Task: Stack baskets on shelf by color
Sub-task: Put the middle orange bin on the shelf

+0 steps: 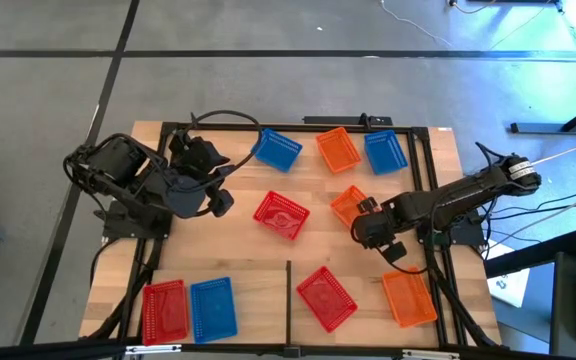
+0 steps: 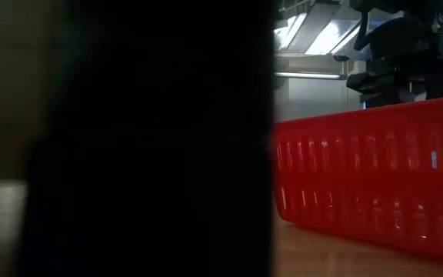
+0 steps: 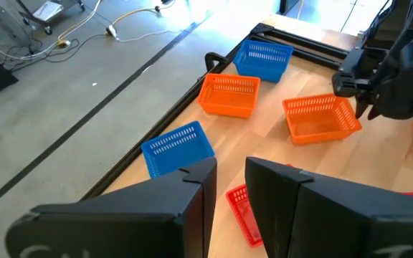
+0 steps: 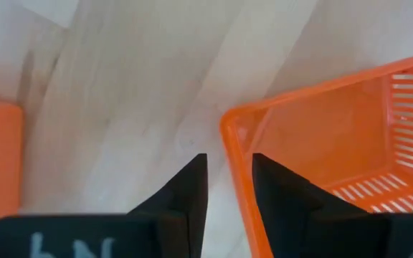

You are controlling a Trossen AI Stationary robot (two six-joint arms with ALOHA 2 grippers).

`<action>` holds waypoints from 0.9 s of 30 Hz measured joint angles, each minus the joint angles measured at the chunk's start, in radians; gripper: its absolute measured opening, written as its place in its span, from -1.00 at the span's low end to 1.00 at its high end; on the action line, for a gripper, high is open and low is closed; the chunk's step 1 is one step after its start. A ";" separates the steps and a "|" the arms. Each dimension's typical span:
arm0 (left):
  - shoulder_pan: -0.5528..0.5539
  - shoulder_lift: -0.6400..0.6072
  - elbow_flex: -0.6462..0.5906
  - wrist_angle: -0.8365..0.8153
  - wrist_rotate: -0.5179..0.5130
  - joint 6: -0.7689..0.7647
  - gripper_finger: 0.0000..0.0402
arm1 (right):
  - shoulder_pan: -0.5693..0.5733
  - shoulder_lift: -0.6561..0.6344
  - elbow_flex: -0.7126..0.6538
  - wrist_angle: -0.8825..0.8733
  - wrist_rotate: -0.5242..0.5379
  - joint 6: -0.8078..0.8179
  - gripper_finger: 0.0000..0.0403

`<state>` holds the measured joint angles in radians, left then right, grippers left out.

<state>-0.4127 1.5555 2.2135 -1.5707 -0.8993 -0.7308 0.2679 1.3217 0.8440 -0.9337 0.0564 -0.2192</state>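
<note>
Nine baskets lie on the pale wooden shelf (image 1: 248, 255). Along the far edge are a blue one (image 1: 276, 150), an orange one (image 1: 338, 149) and a blue one (image 1: 386, 152). A red basket (image 1: 281, 215) and an orange basket (image 1: 346, 203) sit mid-shelf. Near the front are red (image 1: 164, 310), blue (image 1: 213, 308), red (image 1: 326, 297) and orange (image 1: 409, 298). My right gripper (image 4: 229, 183) is narrowly open, its fingers above a wall of the mid-shelf orange basket (image 4: 335, 143). My left gripper (image 3: 230, 190) is open, empty, above the shelf left of the mid-shelf red basket. My right gripper comes from above, pointing down, at the orange basket's end wall (image 4: 236, 154) near a corner. One finger (image 4: 282, 190) is above the inside of the basket and one finger (image 4: 188, 190) is above the outside. A strip of shelf shows beside the outer finger; I cannot tell whether the inner one touches. The basket rests on the shelf.
A thin black divider bar (image 1: 288, 295) stands at the near edge between the front baskets. A black frame (image 1: 423, 180) borders the shelf. In the low view a dark shape (image 2: 144, 138) fills the left, with a red basket (image 2: 375, 177) close on the right.
</note>
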 joint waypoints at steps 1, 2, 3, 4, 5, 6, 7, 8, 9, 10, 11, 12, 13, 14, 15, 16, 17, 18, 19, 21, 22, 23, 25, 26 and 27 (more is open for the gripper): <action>0.000 0.000 0.000 0.000 0.000 0.000 -0.66 | -0.005 0.004 0.000 0.000 -0.013 -0.001 -0.45; 0.000 0.000 0.000 0.000 0.000 0.000 -0.66 | -0.009 0.009 0.000 0.000 -0.017 -0.002 -0.45; 0.000 0.000 0.000 0.000 0.000 0.000 -0.66 | -0.013 0.013 0.000 0.001 -0.020 -0.004 -0.45; 0.000 0.000 0.000 0.000 0.000 0.000 -0.66 | -0.017 0.020 0.000 0.001 -0.021 -0.015 -0.45; 0.000 0.000 0.000 0.000 0.000 0.000 -0.66 | -0.021 0.026 0.000 0.001 -0.021 -0.027 -0.45; 0.000 0.000 0.000 0.000 0.000 0.000 -0.66 | -0.025 0.032 0.000 0.001 -0.022 -0.043 -0.45; 0.000 0.000 0.000 0.000 0.000 0.000 -0.66 | -0.028 0.039 0.000 0.001 -0.025 -0.049 -0.45; 0.000 0.000 0.000 0.000 0.000 0.000 -0.66 | -0.032 0.046 0.000 0.002 -0.027 -0.052 -0.45; 0.000 0.000 0.000 0.000 0.000 0.000 -0.66 | -0.036 0.053 0.000 0.002 -0.027 -0.055 -0.45; 0.000 0.000 0.000 0.000 0.000 0.000 -0.66 | -0.040 0.059 0.000 0.002 -0.027 -0.055 -0.45; 0.000 0.000 0.000 0.000 0.000 0.000 -0.66 | -0.043 0.064 0.000 0.004 -0.027 -0.056 -0.45; 0.000 0.000 0.000 0.000 0.000 0.000 -0.66 | -0.047 0.071 0.000 0.006 -0.026 -0.056 -0.45; 0.000 0.000 0.000 0.000 0.000 0.000 -0.66 | -0.052 0.080 0.000 0.012 -0.026 -0.056 -0.45; 0.000 0.000 0.000 0.000 0.000 0.000 -0.66 | -0.057 0.088 0.000 0.022 -0.026 -0.056 -0.45; 0.000 0.000 0.000 0.000 0.000 0.000 -0.66 | -0.061 0.097 0.000 0.035 -0.025 -0.056 -0.45; 0.000 0.000 0.000 0.000 0.000 0.000 -0.66 | -0.064 0.107 0.000 0.044 -0.026 -0.056 -0.45; 0.000 0.000 0.000 0.000 0.000 0.000 -0.66 | -0.068 0.118 0.000 0.052 -0.026 -0.056 -0.45; 0.000 0.000 0.000 0.000 0.000 0.000 -0.66 | -0.071 0.129 0.000 0.062 -0.026 -0.055 -0.45; 0.000 0.000 0.000 0.000 0.000 0.000 -0.66 | -0.073 0.139 0.000 0.069 -0.025 -0.054 -0.45; 0.000 0.000 0.000 0.000 0.000 0.000 -0.66 | -0.076 0.159 0.000 0.083 -0.025 -0.051 -0.45; 0.000 0.000 0.000 0.000 0.000 0.000 -0.66 | -0.076 0.168 0.000 0.091 -0.024 -0.049 -0.45; 0.000 0.000 0.000 0.000 0.000 0.000 -0.66 | -0.076 0.175 0.000 0.098 -0.024 -0.049 -0.45; 0.000 0.000 0.000 0.000 0.000 0.000 -0.66 | -0.076 0.189 0.000 0.123 -0.024 -0.048 -0.49; 0.000 0.000 0.000 0.000 0.000 0.000 -0.66 | -0.076 0.194 0.000 0.132 -0.024 -0.048 -0.52; 0.000 0.000 0.000 0.000 0.000 0.000 -0.66 | -0.076 0.200 0.000 0.138 -0.024 -0.048 -0.57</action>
<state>-0.4129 1.5555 2.2135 -1.5707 -0.8993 -0.7307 0.1917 1.5213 0.8440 -0.7955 0.0326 -0.2676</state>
